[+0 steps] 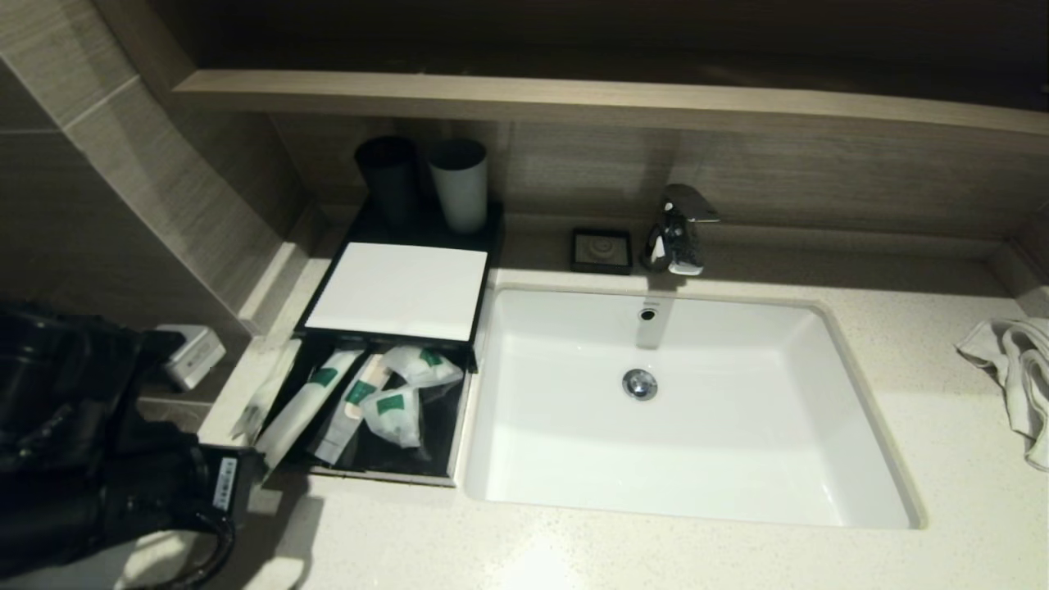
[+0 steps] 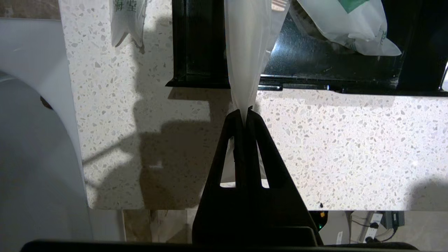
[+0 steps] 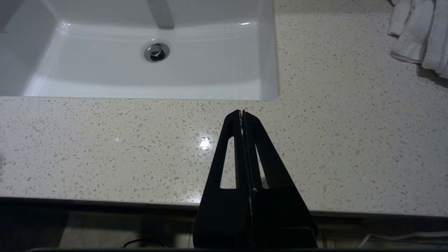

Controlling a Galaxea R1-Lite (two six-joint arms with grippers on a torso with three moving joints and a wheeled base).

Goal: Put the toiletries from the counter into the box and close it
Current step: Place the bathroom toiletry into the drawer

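Note:
The box [image 1: 397, 288], black with a white top panel, stands on the counter [image 1: 574, 549] left of the sink, and its front drawer [image 1: 449, 426] is pulled out. My left gripper [image 2: 246, 112] is shut on the end of a long slim sachet [image 2: 245, 52] that runs over the drawer's front rim into the drawer [image 2: 315, 66]. In the head view this sachet [image 1: 307, 406] lies slanted at the drawer's left side, with the left gripper [image 1: 246, 474] at its near end. Another long sachet [image 1: 348, 406] and two pouches [image 1: 422, 365] [image 1: 393, 414] lie in the drawer. One translucent sachet [image 1: 266, 397] lies on the counter beside the drawer. My right gripper [image 3: 242, 112] is shut and empty.
A black cup [image 1: 389, 180] and a grey cup [image 1: 460, 184] stand on the back part of the box's top. The white sink [image 1: 852, 385] fills the middle, with a faucet [image 1: 678, 229] and a small black soap dish [image 1: 601, 250] behind it. A towel [image 1: 1016, 369] lies at the far right.

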